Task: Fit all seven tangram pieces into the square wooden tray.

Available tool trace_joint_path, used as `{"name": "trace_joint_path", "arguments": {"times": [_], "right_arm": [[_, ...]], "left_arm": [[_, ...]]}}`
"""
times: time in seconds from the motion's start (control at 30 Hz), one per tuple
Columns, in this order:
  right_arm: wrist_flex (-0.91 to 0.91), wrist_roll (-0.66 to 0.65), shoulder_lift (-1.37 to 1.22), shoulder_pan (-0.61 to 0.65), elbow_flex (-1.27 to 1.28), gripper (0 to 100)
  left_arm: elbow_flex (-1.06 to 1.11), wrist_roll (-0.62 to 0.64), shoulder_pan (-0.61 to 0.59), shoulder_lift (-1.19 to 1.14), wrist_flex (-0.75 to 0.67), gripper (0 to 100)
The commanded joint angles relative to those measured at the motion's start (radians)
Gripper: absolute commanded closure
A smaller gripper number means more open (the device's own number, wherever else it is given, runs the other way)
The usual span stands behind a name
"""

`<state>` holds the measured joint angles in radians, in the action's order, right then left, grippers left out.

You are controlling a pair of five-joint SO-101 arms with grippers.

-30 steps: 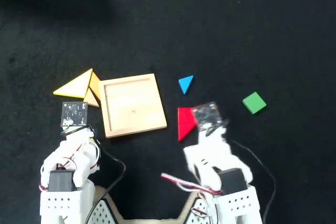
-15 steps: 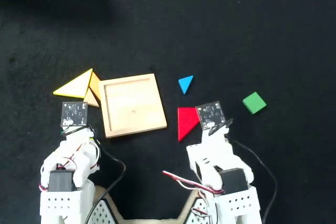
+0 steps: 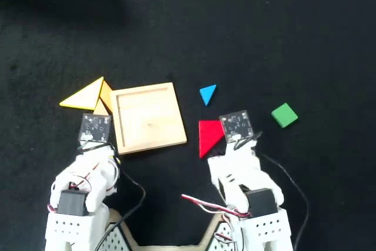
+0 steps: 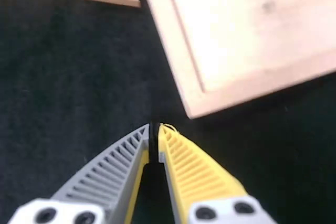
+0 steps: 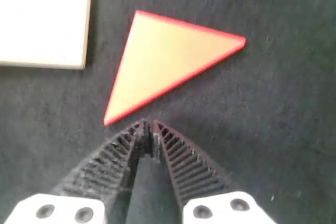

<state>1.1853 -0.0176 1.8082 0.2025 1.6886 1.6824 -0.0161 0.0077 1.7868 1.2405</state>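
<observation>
- The left hand [image 4: 155,129] has its grey and yellow fingers pressed together at the tips, with nothing between them. It hangs over bare black tabletop [image 3: 188,33], just off the near corner of the square wooden tray [image 4: 252,35].
- The right hand [image 5: 148,127] is closed in the same way, its black fingers meeting at the tips and gripping nothing. Its tips sit just beside the nearest corner of the red triangle [image 5: 168,59]; I cannot tell whether they touch it.
- The red triangle lies flat on the tabletop, just to the right of the tray, with a narrow strip of black between them.
- In the high view the tray lies flat in front of the two arms, nearer the left one, and is turned slightly out of square with the tabletop's edges.
- At the tray's far-left corner is a small cluster of pieces. A yellow triangle [image 3: 84,96] points away from the tray. An orange triangle [image 3: 106,92] sits between it and the tray's rim. A tan piece [image 3: 101,109] lies just nearer the left arm, partly hidden by that arm's wrist.
- A small blue triangle [image 3: 207,93] lies beyond the red triangle and to the right of the tray, apart from both.
- A green square [image 3: 284,115] sits alone farther right, well apart from the tray.
</observation>
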Motion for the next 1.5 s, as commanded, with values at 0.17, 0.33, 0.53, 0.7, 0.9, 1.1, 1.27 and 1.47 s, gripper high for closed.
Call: {"name": "trace_joint_path", "arguments": {"times": [0.17,0.33,0.53,0.7,0.9,1.1,1.27,1.47], "right_arm": [[-0.322,-0.002,0.087,0.003,-0.050,98.7],[-0.436,-0.040,0.087,-0.052,-0.050,98.6],[-0.476,-0.227,0.087,-0.146,-0.051,98.6],[-0.434,-0.255,0.087,-0.149,-0.110,98.6],[-0.336,-0.255,0.084,-0.100,-0.255,90.7],[-0.325,-0.255,-0.093,-0.014,-0.349,91.9],[-0.437,-0.255,-0.455,-0.006,-0.535,91.7],[-0.377,-0.167,-1.035,0.072,-0.881,92.0]], "left_arm": [[-0.139,-0.003,-0.133,0.008,-0.258,95],[-0.154,-0.155,-0.136,0.017,-0.296,95],[-0.226,-0.146,-0.137,0.035,-0.367,95],[-0.314,0.041,-0.130,0.034,-0.305,95],[-0.315,-0.060,-0.128,-0.005,-0.285,95],[-0.426,-0.061,-0.182,-0.292,-0.287,95],[-0.556,-0.061,-0.193,-0.635,-0.370,95],[-0.730,-0.061,-0.222,-1.036,-0.368,95]]}}
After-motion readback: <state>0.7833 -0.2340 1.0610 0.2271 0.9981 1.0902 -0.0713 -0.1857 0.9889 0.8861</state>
